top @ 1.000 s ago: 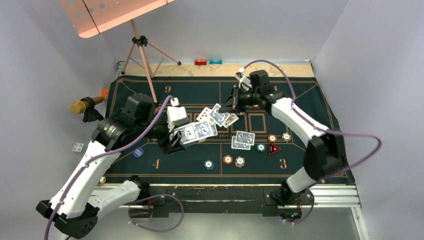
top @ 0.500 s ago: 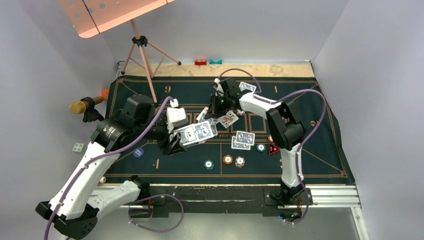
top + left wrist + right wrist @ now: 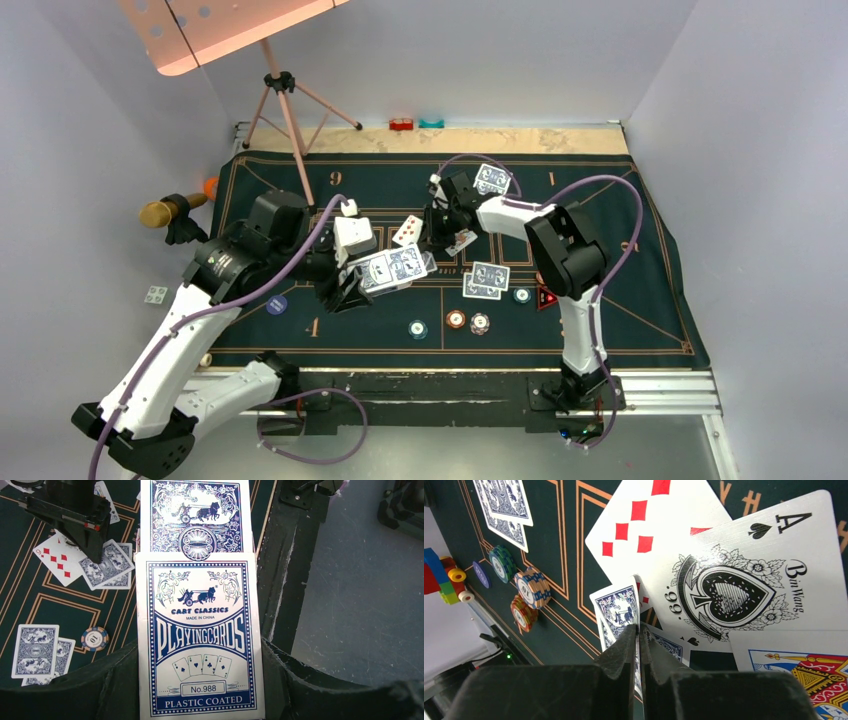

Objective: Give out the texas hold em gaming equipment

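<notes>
My left gripper (image 3: pixel 350 285) is shut on a blue-and-white playing card box (image 3: pixel 200 630). Blue-backed cards (image 3: pixel 195 515) stick out of its far end. My right gripper (image 3: pixel 638 630) is low over the middle of the mat and is shut on the edge of one blue-backed card (image 3: pixel 616 610). Right beside it lie the face-up ace of spades (image 3: pixel 734 590) and a diamonds card (image 3: pixel 644 525). Face-down pairs (image 3: pixel 487 278) (image 3: pixel 492 180) lie on the felt. Striped poker chips (image 3: pixel 456 319) and a red triangle marker (image 3: pixel 546 298) sit near the front right. A blue disc (image 3: pixel 277 304) lies at the left.
The green felt mat (image 3: pixel 620 200) covers the table. A tripod stand (image 3: pixel 290 110) rises at the back left, with a microphone (image 3: pixel 165 212) left of the mat. Small red and teal blocks (image 3: pixel 416 124) sit at the far edge. The metal rail (image 3: pixel 660 385) runs along the front.
My right arm has folded inward, so its gripper moved left and down onto the cards in the middle. The left arm has hardly moved.
</notes>
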Controlling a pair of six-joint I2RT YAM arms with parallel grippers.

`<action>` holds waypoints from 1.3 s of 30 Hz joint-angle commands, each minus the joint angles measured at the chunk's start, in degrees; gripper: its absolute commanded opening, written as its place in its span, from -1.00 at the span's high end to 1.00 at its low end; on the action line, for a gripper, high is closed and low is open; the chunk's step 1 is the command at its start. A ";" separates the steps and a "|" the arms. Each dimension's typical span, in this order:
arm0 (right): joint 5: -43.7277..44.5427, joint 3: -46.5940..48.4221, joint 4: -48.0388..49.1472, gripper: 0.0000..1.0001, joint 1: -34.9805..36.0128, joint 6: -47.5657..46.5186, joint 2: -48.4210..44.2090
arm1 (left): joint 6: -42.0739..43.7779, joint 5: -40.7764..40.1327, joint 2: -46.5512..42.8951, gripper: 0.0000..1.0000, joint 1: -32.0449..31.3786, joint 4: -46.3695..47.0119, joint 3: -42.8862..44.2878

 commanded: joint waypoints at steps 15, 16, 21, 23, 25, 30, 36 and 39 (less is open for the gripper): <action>5.68 -2.77 -3.78 0.26 1.76 -4.57 -9.52 | 0.05 1.75 -0.94 1.00 0.51 1.95 -0.45; 5.98 -2.70 -4.56 0.24 1.78 -4.83 -10.23 | 0.09 1.83 -0.87 1.00 0.47 1.98 -0.45; 7.29 -3.88 -6.95 0.00 1.86 -6.14 -15.41 | 0.17 1.81 -0.91 1.00 0.44 1.99 -0.28; 7.70 -4.89 -7.34 -0.16 1.91 -6.16 -18.02 | 0.28 1.62 -0.88 1.00 0.44 1.99 -0.42; 8.63 -5.75 -8.10 -0.32 1.91 -6.14 -21.24 | 0.48 1.63 -0.90 1.00 0.45 2.04 -0.72; 10.56 -7.08 -10.95 -0.57 1.46 -6.33 -27.89 | 1.47 1.51 -1.13 1.00 0.51 2.59 -3.35; 8.39 -7.93 -14.17 -0.63 -1.43 -6.46 -34.91 | 4.92 0.91 -1.68 1.00 0.44 5.93 -10.65; 5.33 -8.56 -15.27 -0.64 -2.67 -6.62 -37.18 | 6.44 -0.02 -1.38 1.00 0.38 7.90 -14.43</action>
